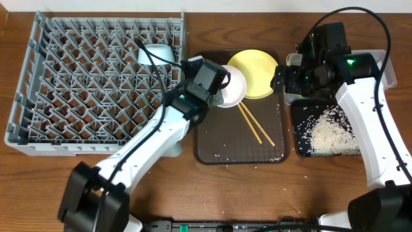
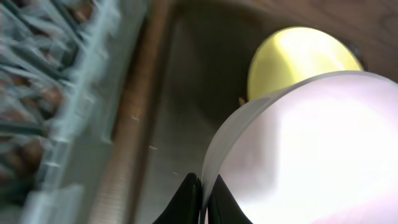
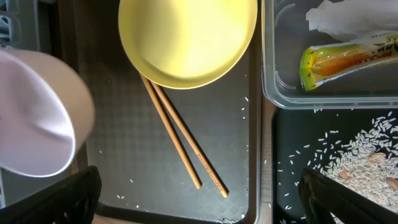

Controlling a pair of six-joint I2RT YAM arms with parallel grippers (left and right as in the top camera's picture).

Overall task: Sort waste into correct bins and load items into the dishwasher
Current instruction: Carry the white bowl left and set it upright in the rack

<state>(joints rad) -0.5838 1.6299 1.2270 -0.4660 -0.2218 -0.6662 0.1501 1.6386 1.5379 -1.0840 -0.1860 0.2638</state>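
Robot lab posing as a kitchen: cabled left arm (image 1: pixel 148 138) and right arm (image 1: pixel 367 116) at a wooden bench (image 1: pixel 257 193), grey dish rack (image 1: pixel 84 77) upper left.

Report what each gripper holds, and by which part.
The left gripper pinches a white bowl by its rim. The right gripper is open and holds nothing.

One yellow plate (image 1: pixel 254 72), two white bowls (image 1: pixel 235 84), two chopsticks (image 3: pixel 174 137), one wrapper (image 3: pixel 348 59), one napkin (image 3: pixel 348 18)
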